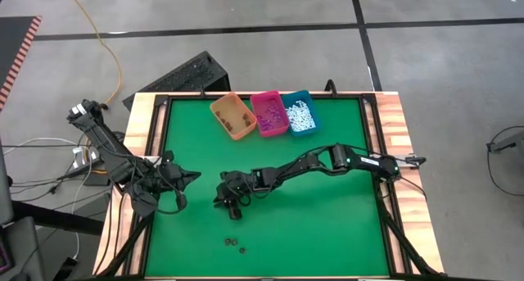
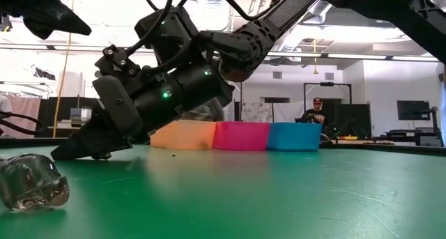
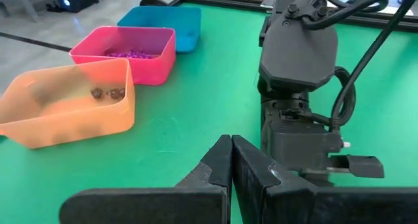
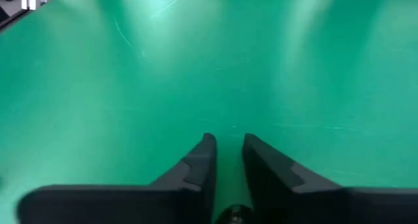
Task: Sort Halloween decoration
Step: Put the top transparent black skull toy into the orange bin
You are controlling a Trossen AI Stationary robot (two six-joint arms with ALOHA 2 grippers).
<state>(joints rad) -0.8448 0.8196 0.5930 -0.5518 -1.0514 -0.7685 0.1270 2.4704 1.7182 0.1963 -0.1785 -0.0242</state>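
From above, we see the right gripper [image 1: 232, 206] lowered to mid-mat, dark pieces [image 1: 236, 245] lying just nearer the front edge. Past its fingers [image 4: 196, 165], we see a narrow gap around a dark bit [image 4: 232, 215]. Left gripper [image 3: 231, 160] sits closed.

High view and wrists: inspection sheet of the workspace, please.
Surface: green mat, wooden border.
Job's things: brown bits in orange bin; purple bits in pink bin; white bits in teal bin; loose dark bits on the mat.
Close up: one of the loose dark bits in the low view's foreground.
Grippers: left gripper jaws shut, at the mat's left side; right gripper low over mid-mat.
Cables: yellow cord on the floor.
Surroundings: person beyond the table.
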